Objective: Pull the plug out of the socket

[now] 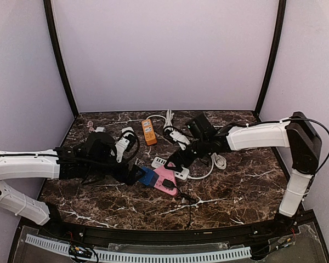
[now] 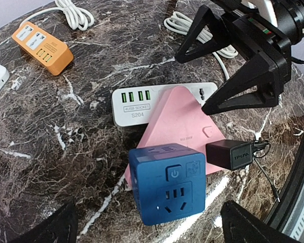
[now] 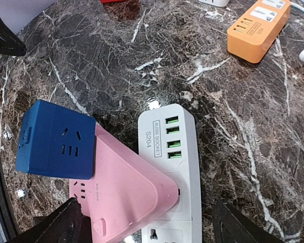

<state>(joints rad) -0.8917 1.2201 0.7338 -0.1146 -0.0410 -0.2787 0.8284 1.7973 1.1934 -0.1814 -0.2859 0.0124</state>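
Observation:
A white socket strip (image 1: 170, 166) (image 3: 185, 152) lies mid-table. A pink triangular adapter (image 2: 180, 121) (image 3: 121, 187) is plugged into its top. A blue cube adapter (image 2: 167, 182) (image 3: 55, 139) sits at the pink one's corner, and a black plug block (image 2: 230, 154) sticks out of the pink adapter's side. My left gripper (image 2: 152, 225) is open, its fingers standing wide on either side of the blue cube. My right gripper (image 3: 149, 228) (image 2: 191, 83) is open above the strip and the pink adapter, touching neither.
An orange socket strip (image 1: 148, 131) (image 2: 40, 43) lies behind, with white cables (image 1: 170, 123), another white strip (image 1: 178, 137) and a small white adapter (image 1: 100, 130). A white cable coil (image 1: 216, 160) lies under the right arm. A thin black cord (image 1: 189, 208) runs to the front edge.

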